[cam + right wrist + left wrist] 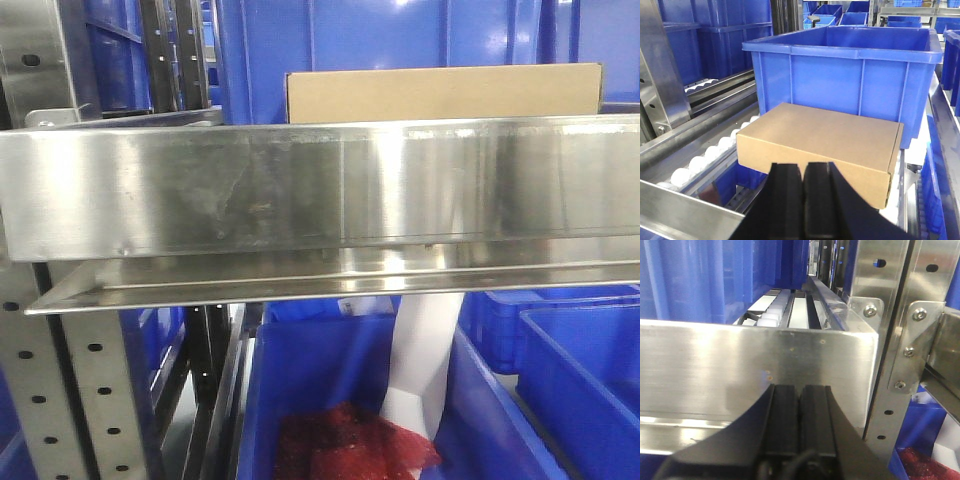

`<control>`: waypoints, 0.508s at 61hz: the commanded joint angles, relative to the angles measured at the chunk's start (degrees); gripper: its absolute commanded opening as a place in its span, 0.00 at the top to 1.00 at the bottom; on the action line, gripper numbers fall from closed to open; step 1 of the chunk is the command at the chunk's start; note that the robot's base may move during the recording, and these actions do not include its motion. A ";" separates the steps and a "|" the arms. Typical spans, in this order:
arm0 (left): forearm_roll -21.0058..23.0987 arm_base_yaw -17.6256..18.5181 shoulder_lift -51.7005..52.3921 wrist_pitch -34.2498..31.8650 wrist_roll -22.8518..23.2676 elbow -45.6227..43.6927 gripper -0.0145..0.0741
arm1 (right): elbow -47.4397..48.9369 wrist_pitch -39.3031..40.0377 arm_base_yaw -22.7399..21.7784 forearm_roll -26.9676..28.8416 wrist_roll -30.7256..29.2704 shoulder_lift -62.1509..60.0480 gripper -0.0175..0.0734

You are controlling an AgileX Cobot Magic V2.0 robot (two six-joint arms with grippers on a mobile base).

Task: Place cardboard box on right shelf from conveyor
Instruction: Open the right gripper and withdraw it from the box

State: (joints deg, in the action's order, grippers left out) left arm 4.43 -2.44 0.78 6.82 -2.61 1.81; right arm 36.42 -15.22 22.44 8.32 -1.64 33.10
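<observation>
Cardboard box (817,150) on white rollers (300,190) looks light, stiff, smooth; grip long sides; both end effectors (804,200) pressed together, empty

A big blue bin (845,80) stands on the white rollers (705,160), with more blue bins (840,15) stacked far behind it. Lower down, another blue bin (330,390) holds some red mesh (350,445) and a white sheet (425,360) leaning upright against its wall.
</observation>
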 commanded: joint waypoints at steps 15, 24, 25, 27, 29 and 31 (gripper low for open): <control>0.34 0.35 0.77 -4.92 -0.02 0.48 0.97 | 1.60 4.69 0.06 -0.38 0.07 -0.02 0.75; 0.34 0.35 0.77 -4.92 -0.02 0.48 0.97 | 1.45 4.69 0.06 -0.38 0.07 -0.02 0.75; 0.34 0.35 0.77 -4.92 -0.02 0.48 0.97 | 1.45 4.69 0.01 -0.38 0.07 -0.02 0.75; 0.34 0.35 0.77 -4.92 -0.02 0.48 0.97 | 1.38 4.46 -0.05 -0.53 0.07 -0.30 0.75; 0.34 0.35 0.77 -4.92 -0.02 0.48 0.97 | 1.14 4.33 -0.33 -1.13 -0.04 -0.67 0.75; 0.34 0.35 0.77 -4.92 -0.02 0.48 0.97 | 0.67 4.33 -1.03 -1.93 -0.04 -1.39 0.75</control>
State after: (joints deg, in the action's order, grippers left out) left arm 4.43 -2.44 0.78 6.82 -2.61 1.81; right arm 35.91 -15.35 22.30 7.90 -1.64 32.72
